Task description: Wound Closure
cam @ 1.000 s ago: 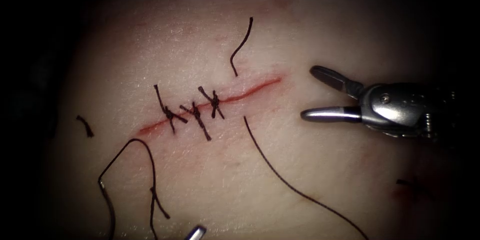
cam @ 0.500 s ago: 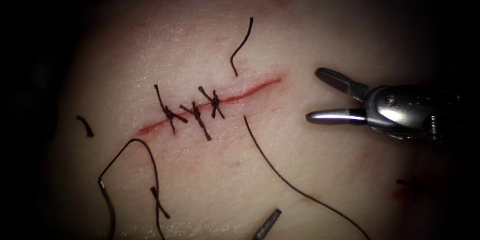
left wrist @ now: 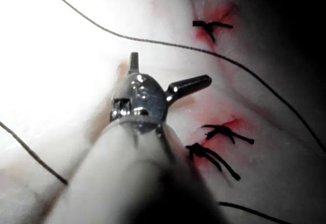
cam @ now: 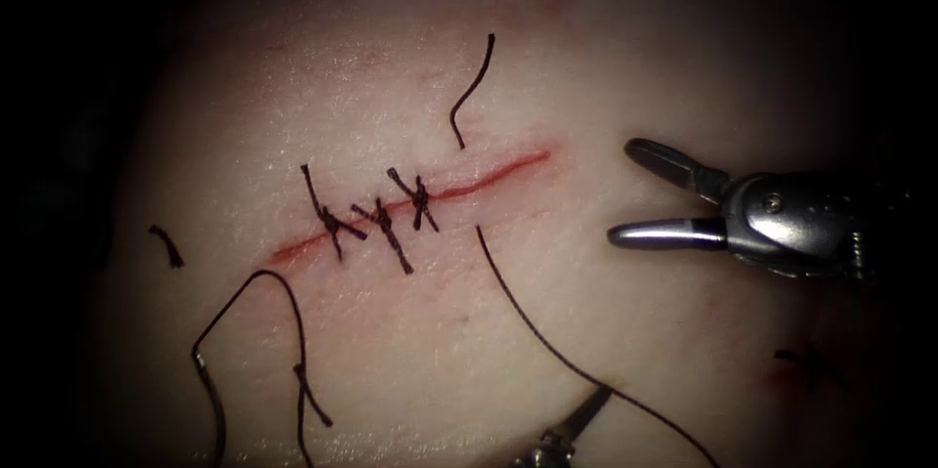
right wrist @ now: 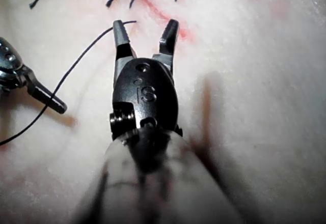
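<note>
The cut (cam: 489, 177) runs slantwise across the tissue (cam: 606, 58) and carries three knotted stitches (cam: 383, 222). To their right a thread (cam: 532, 326) crosses the cut. Its short tail (cam: 473, 87) lies above the cut, and its long strand runs down and to the right. The curved needle (cam: 210, 400) lies loose on the tissue at the lower left, below the cut, and neither tool holds it. My right tool (cam: 625, 191) (right wrist: 145, 25) hangs open and holds nothing, right of the cut's end. My left tool (cam: 586, 409) (left wrist: 170, 66) stands open beside the long strand, holding nothing.
A short cut end of thread (cam: 166, 245) lies far left of the cut. Another thick end (cam: 313, 400) lies by the thread loop (cam: 259, 277) near the needle. A reddish mark (cam: 806, 361) sits at the lower right. In the right wrist view the left tool's jaw (right wrist: 48, 99) reaches in beside the strand.
My left tool has come in from the bottom edge, moving right and up to the long strand. My right tool has drifted slightly right and down, still open.
</note>
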Controlling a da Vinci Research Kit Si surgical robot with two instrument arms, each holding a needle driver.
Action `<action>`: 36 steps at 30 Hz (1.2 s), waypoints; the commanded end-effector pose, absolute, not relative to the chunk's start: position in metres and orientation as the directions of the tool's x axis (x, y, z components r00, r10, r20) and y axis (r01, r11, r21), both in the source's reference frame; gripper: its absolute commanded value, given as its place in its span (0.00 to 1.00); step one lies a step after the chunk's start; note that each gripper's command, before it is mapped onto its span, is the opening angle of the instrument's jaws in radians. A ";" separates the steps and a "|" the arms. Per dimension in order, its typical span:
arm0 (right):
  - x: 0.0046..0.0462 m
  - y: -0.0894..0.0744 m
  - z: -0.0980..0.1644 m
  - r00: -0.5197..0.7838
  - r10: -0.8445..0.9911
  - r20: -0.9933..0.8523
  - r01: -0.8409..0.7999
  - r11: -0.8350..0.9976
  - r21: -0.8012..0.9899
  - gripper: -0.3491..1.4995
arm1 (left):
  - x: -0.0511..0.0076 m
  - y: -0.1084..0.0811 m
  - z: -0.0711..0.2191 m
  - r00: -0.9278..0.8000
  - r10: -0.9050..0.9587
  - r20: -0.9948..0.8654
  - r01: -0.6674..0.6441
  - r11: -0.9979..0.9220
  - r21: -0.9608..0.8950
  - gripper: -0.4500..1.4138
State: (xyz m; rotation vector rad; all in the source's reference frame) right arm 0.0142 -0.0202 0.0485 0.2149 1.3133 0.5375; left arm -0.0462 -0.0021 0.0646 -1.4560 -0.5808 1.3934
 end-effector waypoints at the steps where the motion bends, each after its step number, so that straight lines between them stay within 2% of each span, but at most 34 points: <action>1: 0.0148 -0.021 0.049 0.154 0.490 -0.858 -0.251 0.859 0.446 0.62 | -0.0471 -0.002 0.065 0.225 0.871 -0.436 -0.269 -0.375 -0.887 0.82; 7: 0.0148 -0.021 0.049 0.152 0.489 -0.859 -0.252 0.860 0.444 0.62 | -0.0492 -0.002 0.066 0.249 0.888 -0.385 -0.191 -0.345 -0.919 0.82; 14: 0.0148 -0.021 0.049 0.152 0.486 -0.860 -0.251 0.861 0.442 0.62 | -0.0503 -0.001 0.067 0.293 0.888 -0.356 -0.122 -0.334 -0.934 0.76; 16: 0.0148 -0.021 0.049 0.152 0.486 -0.860 -0.252 0.861 0.442 0.62 | -0.0505 -0.001 0.067 0.324 0.881 -0.344 -0.094 -0.332 -0.938 0.69; 18: 0.0148 -0.021 0.049 0.153 0.486 -0.860 -0.252 0.861 0.442 0.62 | -0.0506 -0.001 0.067 0.336 0.878 -0.341 -0.084 -0.332 -0.939 0.67; 19: 0.0149 -0.021 0.049 0.153 0.486 -0.860 -0.253 0.861 0.442 0.62 | -0.0508 -0.001 0.067 0.357 0.873 -0.332 -0.065 -0.331 -0.941 0.58; 20: 0.0149 -0.021 0.049 0.153 0.486 -0.860 -0.253 0.861 0.442 0.62 | -0.0508 -0.001 0.067 0.357 0.873 -0.332 -0.065 -0.331 -0.941 0.58; 21: 0.0149 -0.021 0.049 0.153 0.486 -0.860 -0.254 0.861 0.441 0.62 | -0.0509 -0.001 0.067 0.359 0.874 -0.326 -0.059 -0.327 -0.943 0.54; 23: 0.0149 -0.021 0.049 0.153 0.486 -0.860 -0.254 0.861 0.441 0.62 | -0.0510 -0.002 0.067 0.363 0.877 -0.314 -0.047 -0.319 -0.946 0.35; 25: 0.0150 -0.021 0.049 0.153 0.486 -0.861 -0.254 0.861 0.441 0.62 | -0.0510 -0.001 0.067 0.367 0.876 -0.313 -0.040 -0.321 -0.946 0.08; 26: 0.0150 -0.021 0.049 0.153 0.485 -0.861 -0.254 0.861 0.440 0.62 | -0.0509 -0.001 0.067 0.371 0.875 -0.312 -0.035 -0.322 -0.946 0.00; 36: 0.0150 -0.022 0.049 0.153 0.484 -0.862 -0.255 0.862 0.439 0.61 | -0.0476 0.001 0.065 0.439 0.853 -0.284 -0.045 -0.295 -0.954 0.00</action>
